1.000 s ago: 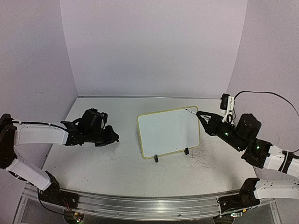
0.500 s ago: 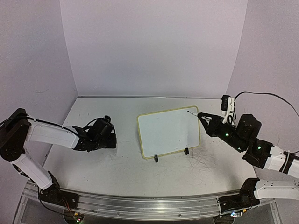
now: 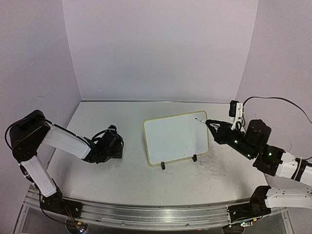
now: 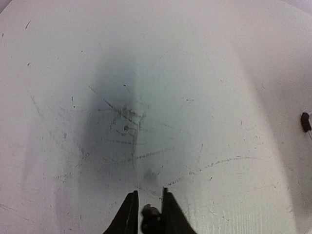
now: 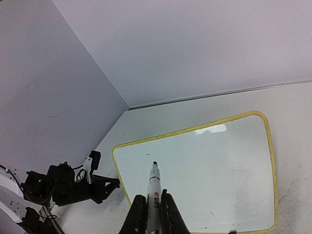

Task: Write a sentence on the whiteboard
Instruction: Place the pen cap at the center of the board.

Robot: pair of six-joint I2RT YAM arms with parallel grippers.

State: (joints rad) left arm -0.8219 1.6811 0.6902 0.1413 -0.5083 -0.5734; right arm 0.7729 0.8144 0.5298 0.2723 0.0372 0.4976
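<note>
The whiteboard (image 3: pixel 176 138), white with a pale-yellow rim, stands tilted on two black clip feet at mid-table. It also shows in the right wrist view (image 5: pixel 219 180). Its face is blank and no sentence shows on it. My right gripper (image 3: pixel 210 123) is shut on a white marker (image 5: pixel 154 183). The marker's black tip hovers over the board's upper right corner. My left gripper (image 3: pixel 113 148) is low over the table, left of the board. Its jaws stand narrowly apart around a small black cap-like piece (image 4: pixel 151 215).
The tabletop (image 4: pixel 195 97) under my left gripper is scuffed with faint grey scribbles. One black clip foot (image 4: pixel 305 122) of the board shows at the right edge of the left wrist view. Lilac walls close in the back and both sides.
My left arm has folded back and its gripper has dropped low to the table, staying left of the board. My right gripper has stayed almost still with the marker.
</note>
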